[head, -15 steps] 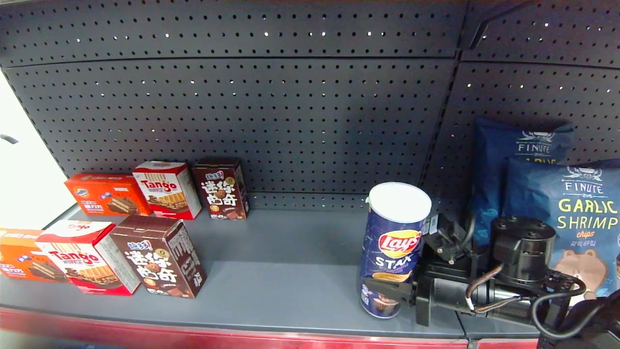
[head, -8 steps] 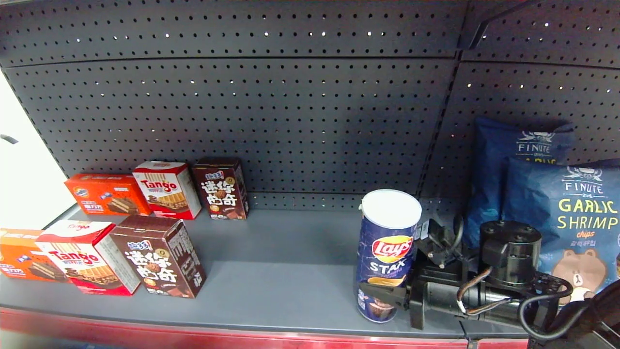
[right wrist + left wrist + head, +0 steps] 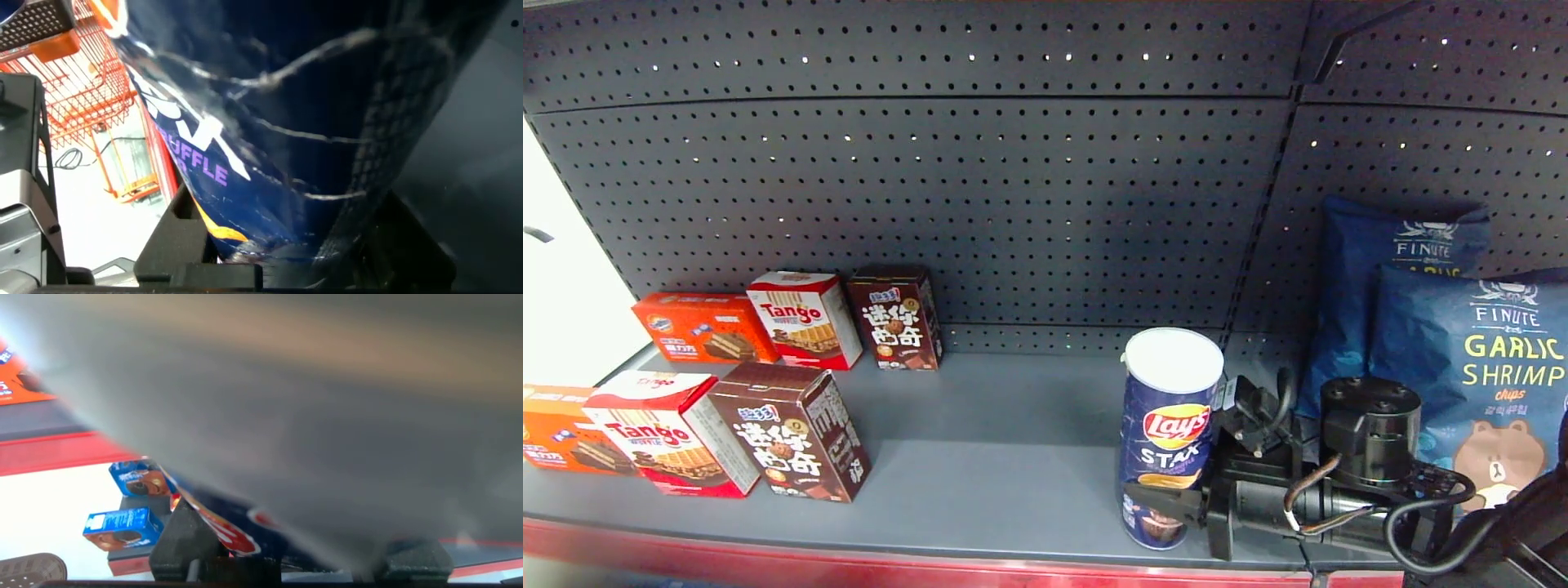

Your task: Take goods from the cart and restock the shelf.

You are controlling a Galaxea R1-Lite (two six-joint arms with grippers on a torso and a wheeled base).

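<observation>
A dark blue chips can (image 3: pixel 1170 425) with a white lid stands upright on the grey shelf (image 3: pixel 996 457), near its front edge and right of centre. My right gripper (image 3: pixel 1172 494) is shut on the can's lower part, coming in from the right. In the right wrist view the can (image 3: pixel 286 122) sits between the two fingers, with the gripper (image 3: pixel 294 245) low on it. In the left wrist view my left gripper (image 3: pixel 302 555) has a dark blue package (image 3: pixel 237 531) with a red mark between its fingers, under a blurred grey surface.
Snack boxes (image 3: pixel 792 433) stand in two rows at the shelf's left. Blue chip bags (image 3: pixel 1486 359) lean at the right, close behind my right arm. The pegboard wall (image 3: pixel 1013 204) backs the shelf; a red strip (image 3: pixel 931 563) edges its front. An orange cart (image 3: pixel 90 106) stands behind.
My right gripper and the can have shifted a little to the left and toward the shelf's front edge, lower in the head view. The boxes and bags have not moved.
</observation>
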